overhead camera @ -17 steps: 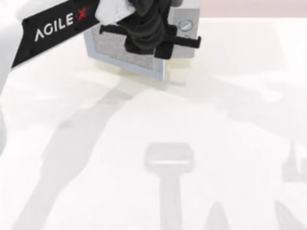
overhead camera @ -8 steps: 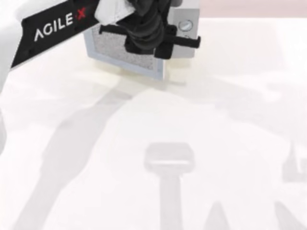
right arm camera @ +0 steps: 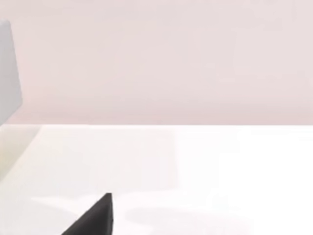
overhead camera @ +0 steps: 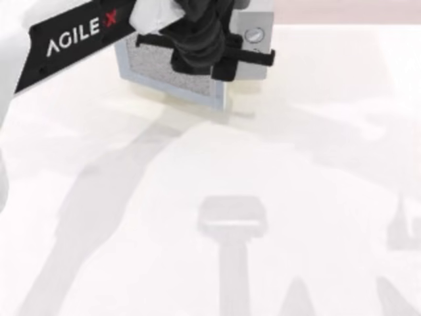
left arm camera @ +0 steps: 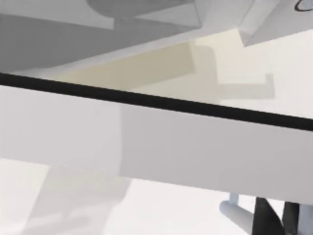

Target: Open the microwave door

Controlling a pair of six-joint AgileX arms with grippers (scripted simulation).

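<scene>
The microwave (overhead camera: pixel 258 39) stands at the table's far edge, its round knob showing. Its door (overhead camera: pixel 158 71), with a speckled mesh window, is swung a little way out from the body. My left gripper (overhead camera: pixel 222 71) reaches down over the door's right edge. In the left wrist view the door (left arm camera: pixel 195 147) crosses as a wide grey band, with the pale cavity (left arm camera: pixel 146 63) beyond it. My left gripper (left arm camera: pixel 279 220) is shut on the thin pale handle (left arm camera: pixel 234 213). Of my right gripper only one dark finger (right arm camera: pixel 95 218) shows.
The white table (overhead camera: pixel 296 197) stretches out in front of the microwave, crossed by the arms' grey shadows. A pinkish wall (right arm camera: pixel 171 58) runs behind the table. A grey edge of the microwave (right arm camera: pixel 7 73) shows in the right wrist view.
</scene>
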